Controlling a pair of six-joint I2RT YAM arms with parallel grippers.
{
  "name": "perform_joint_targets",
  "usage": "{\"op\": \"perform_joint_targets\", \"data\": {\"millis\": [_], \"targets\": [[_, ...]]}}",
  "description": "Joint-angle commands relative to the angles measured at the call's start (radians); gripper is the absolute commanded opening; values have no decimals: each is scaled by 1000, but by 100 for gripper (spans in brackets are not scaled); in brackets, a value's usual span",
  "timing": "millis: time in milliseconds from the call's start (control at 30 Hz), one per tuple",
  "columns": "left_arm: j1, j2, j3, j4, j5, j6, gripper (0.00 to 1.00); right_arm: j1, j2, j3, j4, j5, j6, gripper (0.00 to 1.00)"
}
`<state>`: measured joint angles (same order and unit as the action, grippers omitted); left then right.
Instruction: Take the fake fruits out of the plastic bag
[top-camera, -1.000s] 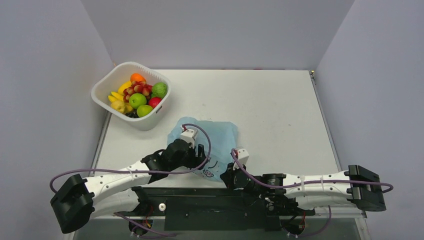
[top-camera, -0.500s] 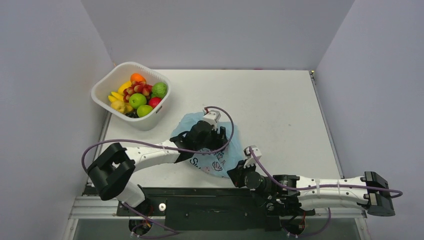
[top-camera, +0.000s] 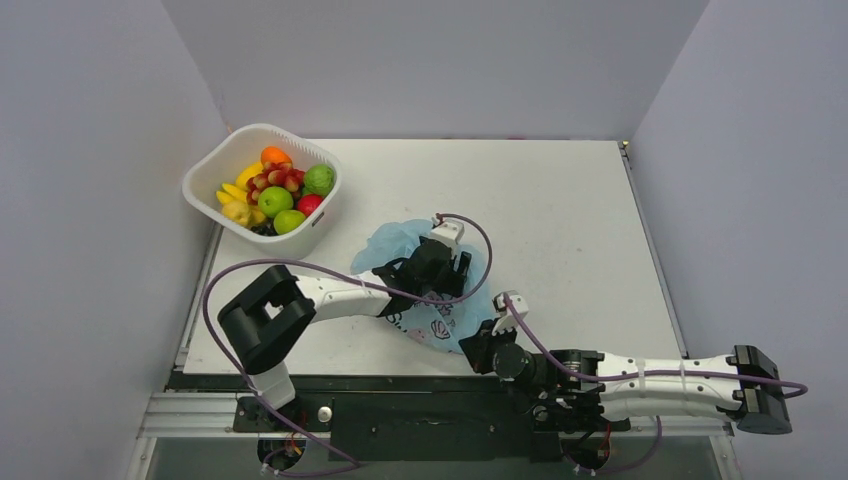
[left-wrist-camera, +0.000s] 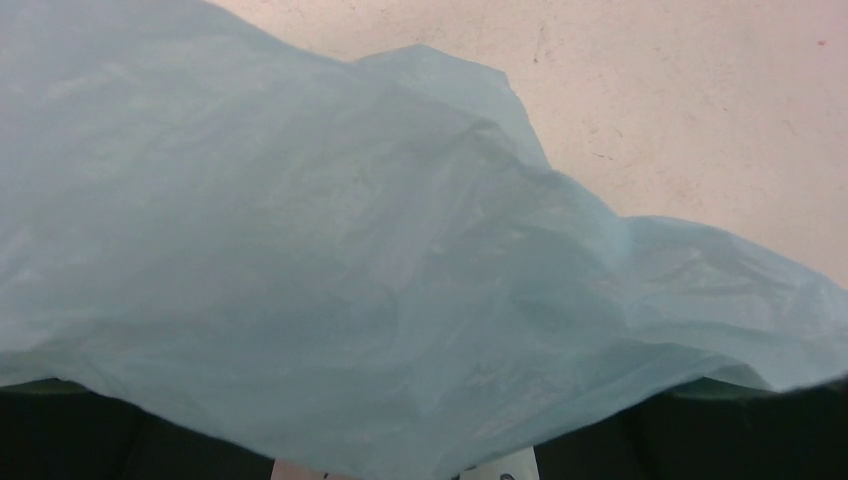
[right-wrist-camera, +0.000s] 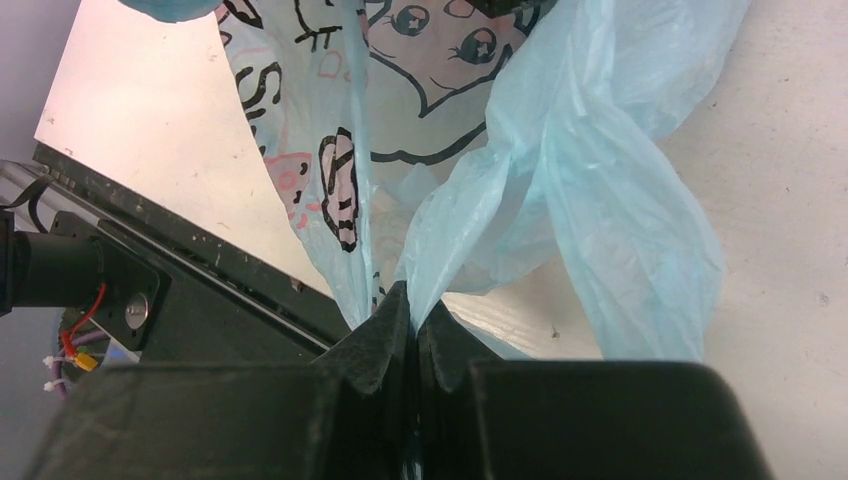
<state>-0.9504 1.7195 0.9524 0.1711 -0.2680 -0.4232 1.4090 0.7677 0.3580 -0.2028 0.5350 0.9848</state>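
Observation:
The light-blue plastic bag lies crumpled in the middle of the table, its printed side up near the front. My left gripper sits on top of it. In the left wrist view the bag is draped over the fingertips, and the dark finger bases stand wide apart. My right gripper is shut on a twisted strip of the bag at its near edge. The fake fruits I can see, an orange and a red grape bunch, lie in the white basket. No fruit shows in the bag.
The basket stands at the table's back left corner and also holds yellow fruits, green apples and a red fruit. A black rail runs along the table's near edge, just below the right gripper. Grey walls close in three sides.
My left arm has swung right and farther out across the bag. The right gripper has moved slightly right with the bag's edge. The bag has bunched up.

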Motion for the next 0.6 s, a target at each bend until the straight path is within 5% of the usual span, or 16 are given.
{"op": "perform_joint_targets", "data": {"millis": [0, 367, 567], "targets": [[1, 55, 60, 47, -57, 60, 71, 8, -25, -8, -1, 34, 12, 0], [35, 158, 128, 57, -23, 71, 71, 8, -55, -11, -19, 41, 12, 0], [36, 136, 134, 33, 4, 94, 60, 8, -70, -12, -23, 47, 13, 0]]}}
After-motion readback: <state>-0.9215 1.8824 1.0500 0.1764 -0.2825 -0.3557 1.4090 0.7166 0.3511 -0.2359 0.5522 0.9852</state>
